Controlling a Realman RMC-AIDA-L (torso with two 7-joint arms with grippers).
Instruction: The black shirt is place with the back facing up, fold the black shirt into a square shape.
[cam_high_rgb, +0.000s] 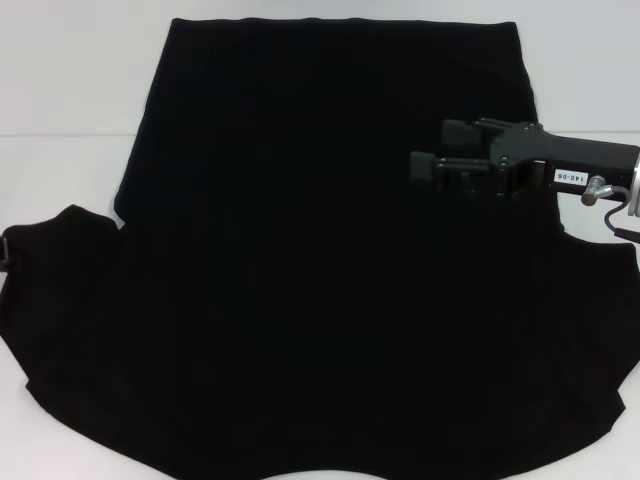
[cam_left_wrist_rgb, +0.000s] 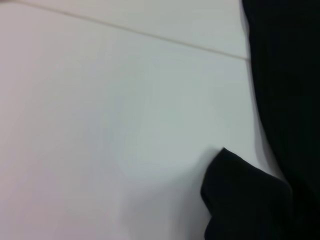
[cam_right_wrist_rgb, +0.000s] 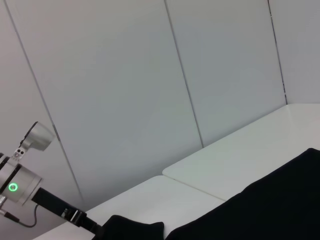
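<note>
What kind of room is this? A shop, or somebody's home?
Probably a robot test lab: a bare white table, plain panelled walls, one black shirt spread out, and a right gripper over it.

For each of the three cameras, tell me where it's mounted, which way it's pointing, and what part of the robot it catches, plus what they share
Head view: on the robot's head, looking forward and down at the black shirt spread on the white table; right gripper above the shirt.
Left wrist view: on the left wrist, facing table and the shirt's edge; no robot parts show.
Right wrist view: on the right wrist, facing the wall panels across the shirt; the left arm shows.
Shared: shirt and table.
</note>
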